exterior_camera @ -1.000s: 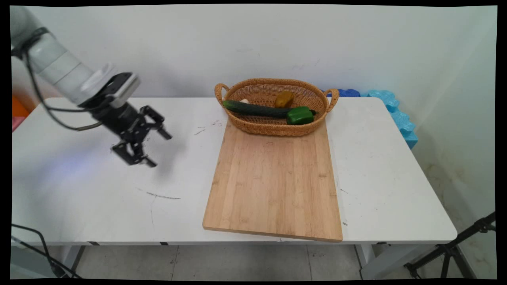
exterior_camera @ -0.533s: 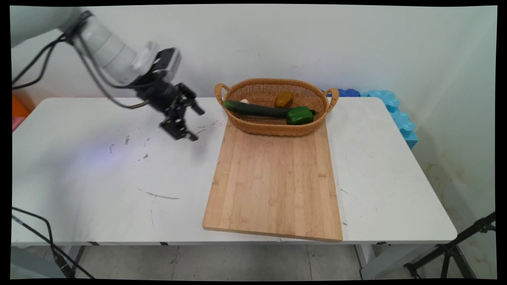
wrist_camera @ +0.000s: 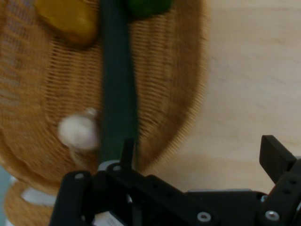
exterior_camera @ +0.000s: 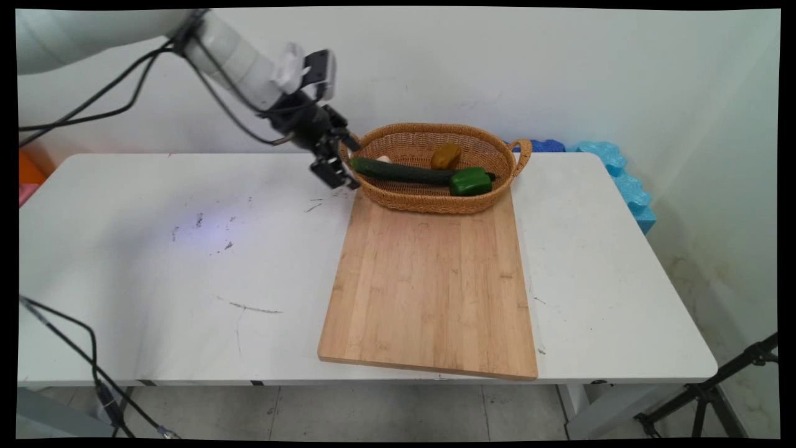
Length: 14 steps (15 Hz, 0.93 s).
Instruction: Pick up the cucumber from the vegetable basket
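The arm has been swung rightward across the table; the gripper, jaws apart and empty, is now hung at the basket left end, just over the cucumber tip. In both views is a small white item shown beside the cucumber; the yellow piece and green pepper lie farther along.

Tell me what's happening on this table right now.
A white robot arm has its open gripper at the left end of a wicker basket, holding nothing. Nearest to it is the tip of a cucumber lying along the basket, with a green pepper, a yellowish vegetable and a small white item. The basket sits at the far end of a wooden cutting board.
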Tool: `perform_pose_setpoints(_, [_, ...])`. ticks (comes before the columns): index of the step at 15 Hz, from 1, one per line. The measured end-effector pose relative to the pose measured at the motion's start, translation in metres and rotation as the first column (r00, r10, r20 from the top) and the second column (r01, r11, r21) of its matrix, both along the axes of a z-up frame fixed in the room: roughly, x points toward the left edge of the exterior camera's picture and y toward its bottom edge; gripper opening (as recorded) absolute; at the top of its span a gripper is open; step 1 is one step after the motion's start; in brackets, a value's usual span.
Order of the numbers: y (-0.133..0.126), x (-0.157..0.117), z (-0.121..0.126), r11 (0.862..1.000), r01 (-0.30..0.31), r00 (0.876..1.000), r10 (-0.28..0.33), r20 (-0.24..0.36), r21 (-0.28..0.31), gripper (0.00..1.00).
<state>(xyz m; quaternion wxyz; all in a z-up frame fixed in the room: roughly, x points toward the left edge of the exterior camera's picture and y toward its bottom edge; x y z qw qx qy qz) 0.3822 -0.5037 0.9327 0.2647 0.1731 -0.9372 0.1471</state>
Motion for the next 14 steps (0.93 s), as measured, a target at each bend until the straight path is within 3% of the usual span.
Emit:
perform_pose_setpoints(7, [-0.065,-0.034,-0.022,0.995,-0.095,0.995,0.096,0.003,-0.023,1.00])
perform_pose_setpoints(14, [-0.104,-0.057,-0.059,0.991,-0.136,0.990,0.135,0.038,0.005,1.00])
